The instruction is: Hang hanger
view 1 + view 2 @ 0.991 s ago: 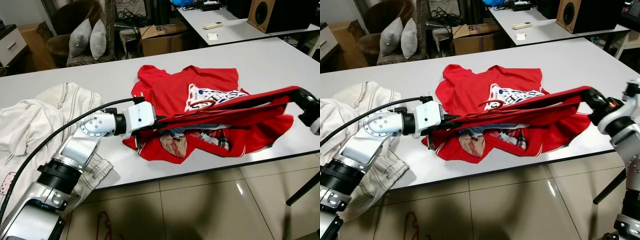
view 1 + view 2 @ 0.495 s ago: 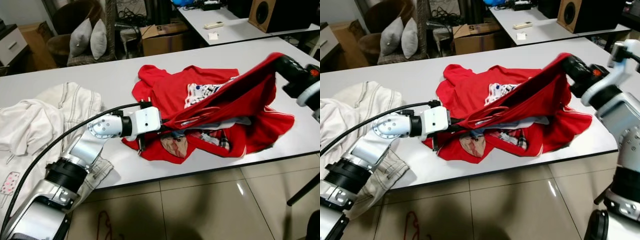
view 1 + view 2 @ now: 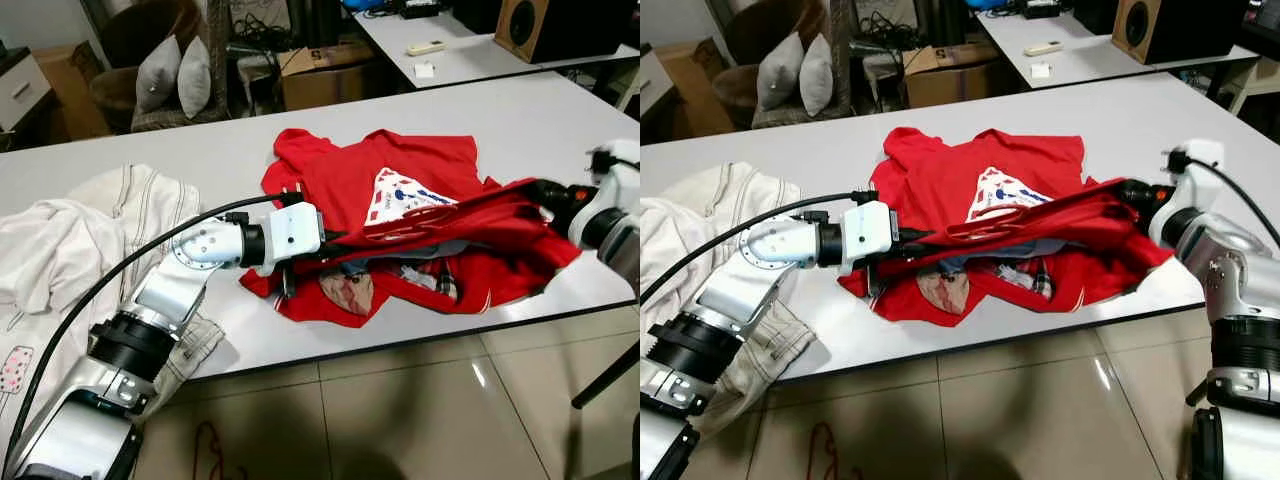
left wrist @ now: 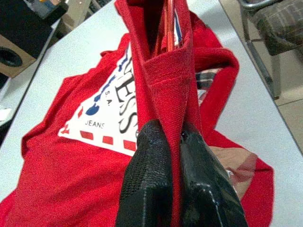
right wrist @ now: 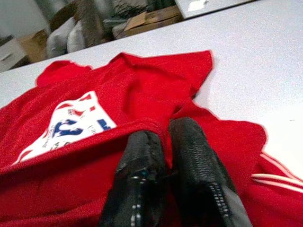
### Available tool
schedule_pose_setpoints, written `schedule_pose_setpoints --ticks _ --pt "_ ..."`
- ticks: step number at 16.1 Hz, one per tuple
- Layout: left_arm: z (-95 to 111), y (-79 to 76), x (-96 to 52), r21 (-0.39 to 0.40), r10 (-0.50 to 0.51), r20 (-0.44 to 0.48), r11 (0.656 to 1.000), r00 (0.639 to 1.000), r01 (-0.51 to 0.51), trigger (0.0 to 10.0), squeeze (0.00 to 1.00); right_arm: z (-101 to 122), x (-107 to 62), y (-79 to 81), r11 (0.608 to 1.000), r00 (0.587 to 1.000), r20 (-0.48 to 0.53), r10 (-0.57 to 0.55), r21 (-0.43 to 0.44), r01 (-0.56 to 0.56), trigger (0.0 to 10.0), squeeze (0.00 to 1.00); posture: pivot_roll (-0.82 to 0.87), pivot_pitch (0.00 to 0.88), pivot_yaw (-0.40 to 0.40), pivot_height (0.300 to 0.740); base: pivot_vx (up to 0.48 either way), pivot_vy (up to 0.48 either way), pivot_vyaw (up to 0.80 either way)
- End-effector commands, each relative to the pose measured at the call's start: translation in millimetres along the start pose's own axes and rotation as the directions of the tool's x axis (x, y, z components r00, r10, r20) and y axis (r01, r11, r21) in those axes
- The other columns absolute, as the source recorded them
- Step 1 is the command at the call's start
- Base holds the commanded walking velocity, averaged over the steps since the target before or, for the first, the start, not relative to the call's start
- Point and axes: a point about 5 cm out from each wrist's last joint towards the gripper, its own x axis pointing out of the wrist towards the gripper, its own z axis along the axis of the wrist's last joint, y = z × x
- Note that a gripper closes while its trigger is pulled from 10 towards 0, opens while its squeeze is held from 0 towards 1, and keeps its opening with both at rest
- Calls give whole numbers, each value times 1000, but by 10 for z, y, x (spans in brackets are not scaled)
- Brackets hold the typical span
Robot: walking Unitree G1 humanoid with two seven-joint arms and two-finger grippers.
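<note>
Over one white table [image 3: 560,110], two grippers, left [image 4: 177,142] and right [image 5: 163,142], pinch one red shirt [image 3: 340,180] taut.

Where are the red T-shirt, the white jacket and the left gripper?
red T-shirt [image 3: 345,180], left eye view, flat red chest area beside the print
white jacket [image 3: 60,235], left eye view, crumpled middle of the fabric
left gripper [image 4: 176,156], left wrist view, between its fingertips, pinching red cloth

White jacket [image 3: 80,230], cushions [image 3: 175,75], speaker [image 3: 545,25].
</note>
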Motion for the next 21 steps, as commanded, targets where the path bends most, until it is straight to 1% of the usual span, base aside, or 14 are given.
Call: schedule_pose_setpoints --ticks 1,3,5,8,10,11,13,15,16,17,18,19,20,21 --pt "-23 3 -72 -6 -6 -13 1000 1000 6 0 0 234 -39 4 998 996 69 52 -28 -50 10000 1000 -112 0 122 740 0 0 0" --pt "-39 1 -71 -18 -3 -15 1000 1000 3 0 0 298 -51 12 993 991 71 115 -36 -112 10000 1000 -112 0 120 740 0 0 0" --pt "-20 15 -59 -73 2 25 997 1000 0 0 0 323 -103 -38 980 983 20 183 -77 -181 10000 1000 -114 0 120 740 0 0 0" --pt "-63 57 -55 -74 -3 -9 997 1000 2 0 0 364 -322 -121 934 940 -95 327 -122 -337 10000 1000 -115 0 125 740 0 0 0" --pt "-86 112 -54 -87 5 -24 996 1000 -7 0 0 347 -494 -166 880 886 -186 425 -143 -452 10000 1000 -119 0 130 740 0 0 0" --pt "-87 123 -50 -83 4 -33 997 999 -7 0 0 365 -539 -156 860 867 -189 461 -148 -489 10000 1000 -121 0 131 740 0 0 0" --pt "-62 136 9 -86 -3 -32 996 999 0 0 0 456 -649 -58 790 806 -162 570 -162 -591 10000 1000 -124 0 134 740 0 0 0" --pt "-40 116 46 -99 -19 -12 995 1000 18 0 0 450 -593 -110 826 852 -144 503 -212 -523 10000 1000 -126 0 136 740 0 0 0" --pt "-27 99 64 -105 -35 1 994 999 35 0 0 461 -524 -176 872 901 -96 424 -226 -434 10000 1000 -126 0 138 740 0 0 0" --pt "-30 96 69 -104 -41 0 994 999 41 0 0 494 -545 -134 847 878 -47 477 -242 -473 10000 1000 -122 0 136 740 0 0 0" --pt "-35 112 63 -99 -40 -7 994 999 39 0 0 552 -613 27 767 804 -31 593 -281 -577 10000 1000 -120 0 135 740 0 0 0" --pt "-36 123 57 -94 -37 -12 995 999 36 0 0 572 -653 123 716 760 -45 648 -306 -628 10000 1000 -119 0 135 740 0 0 0" --pt "-33 131 53 -92 -36 -12 995 999 35 0 0 583 -665 177 684 747 -80 660 -346 -642 10000 1000 -117 0 133 740 0 0 0" --pt "-26 142 48 -89 -38 -13 995 999 37 0 0 592 -666 253 627 742 -157 652 -440 -644 10000 1000 -115 0 132 740 0 0 0"
